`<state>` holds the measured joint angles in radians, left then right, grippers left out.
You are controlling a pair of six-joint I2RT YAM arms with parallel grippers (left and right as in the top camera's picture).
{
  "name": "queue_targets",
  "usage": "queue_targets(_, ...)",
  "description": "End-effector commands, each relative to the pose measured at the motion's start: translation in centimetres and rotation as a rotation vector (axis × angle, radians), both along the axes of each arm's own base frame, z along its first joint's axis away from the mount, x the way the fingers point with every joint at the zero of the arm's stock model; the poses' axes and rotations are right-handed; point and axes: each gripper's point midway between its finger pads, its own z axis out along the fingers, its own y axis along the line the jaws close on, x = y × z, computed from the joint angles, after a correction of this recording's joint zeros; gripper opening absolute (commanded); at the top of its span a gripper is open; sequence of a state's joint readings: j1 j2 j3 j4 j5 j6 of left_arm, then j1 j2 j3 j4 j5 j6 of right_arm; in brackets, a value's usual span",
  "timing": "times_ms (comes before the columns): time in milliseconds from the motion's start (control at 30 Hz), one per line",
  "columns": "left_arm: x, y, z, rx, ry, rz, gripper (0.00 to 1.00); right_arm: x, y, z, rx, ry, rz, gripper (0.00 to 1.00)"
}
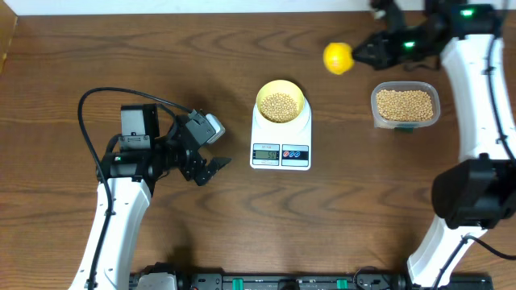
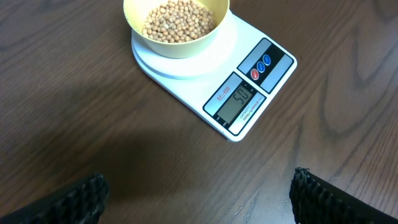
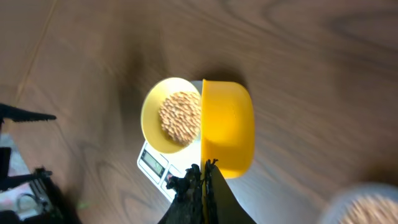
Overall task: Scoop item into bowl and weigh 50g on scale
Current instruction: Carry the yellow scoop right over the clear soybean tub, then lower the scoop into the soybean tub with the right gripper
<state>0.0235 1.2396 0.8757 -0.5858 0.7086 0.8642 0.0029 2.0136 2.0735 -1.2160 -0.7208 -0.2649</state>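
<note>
Overhead, the grains (image 1: 280,105) are seen heaped in the bowl (image 1: 301,95), which is on the back end of the scale (image 1: 280,133). Bare table (image 1: 161,48) is left along every edge of the scale. The scoop (image 1: 338,57) is clamped by the right gripper (image 1: 364,53), clear of the tub (image 1: 375,109). The left gripper (image 1: 211,167) is spread wide, apart from the scale's left edge.

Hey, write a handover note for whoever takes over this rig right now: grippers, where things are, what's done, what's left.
Grippers: the left gripper is open and empty, left of the scale. The right gripper is shut on the handle of the yellow scoop, behind and between the bowl and the clear tub.
Things: the bowl sits on the scale and holds beans. More beans are in the tub.
Done: beans are in the bowl, and the display appears to read fifty.
Left: confirm the reading and set the scoop down.
</note>
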Motion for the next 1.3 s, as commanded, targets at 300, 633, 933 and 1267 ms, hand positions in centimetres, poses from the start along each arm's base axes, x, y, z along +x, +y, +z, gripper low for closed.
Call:
queue_targets(300,-0.2,-0.1,0.2,-0.014,-0.004,-0.003,0.95,-1.8,-15.7,-1.8,-0.327,0.159,-0.391,0.01)
queue_targets(633,-0.2,-0.1,0.2,-0.014,-0.004,-0.003,0.95,-2.4,-16.2,-3.5,-0.749,0.166,-0.385,0.01)
queue_targets(933,-0.2,-0.1,0.2,-0.014,-0.004,-0.003,0.95,-2.9,-14.2,-4.2,-1.010,0.138,-0.312,0.01)
queue_targets(1267,-0.2,-0.1,0.2,-0.014,-0.004,-0.004,0.95,-3.9,-12.4,-6.7,-0.791,0.253,-0.361,0.01)
